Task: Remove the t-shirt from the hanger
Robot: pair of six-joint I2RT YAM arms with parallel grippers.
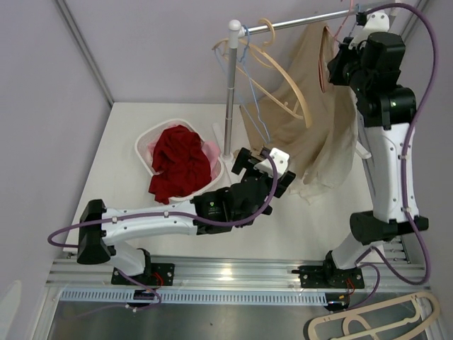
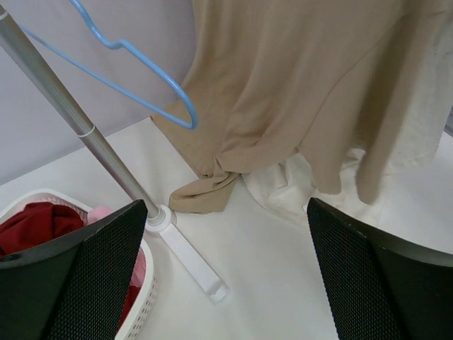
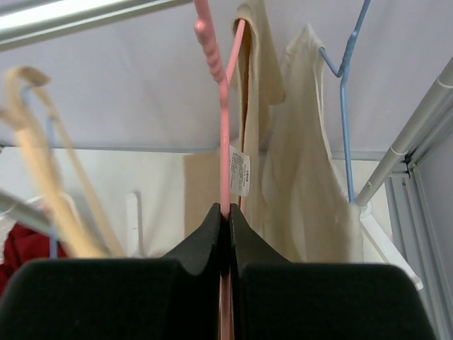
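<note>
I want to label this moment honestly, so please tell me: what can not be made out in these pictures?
Right wrist view: the pink hanger below its neck, hidden by the t-shirt and by the right pincer shut on it.
Same view: print on the label, too small.
Same view: the wooden hanger, blurred.
Left wrist view: most of the basket, cut by the left edge and covered by the open left pincer.

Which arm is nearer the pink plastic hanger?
Right. The right arm has its jaws shut on the pink plastic hanger; the left arm sits well above the table, open, below the hem of the tan t-shirt.
</note>
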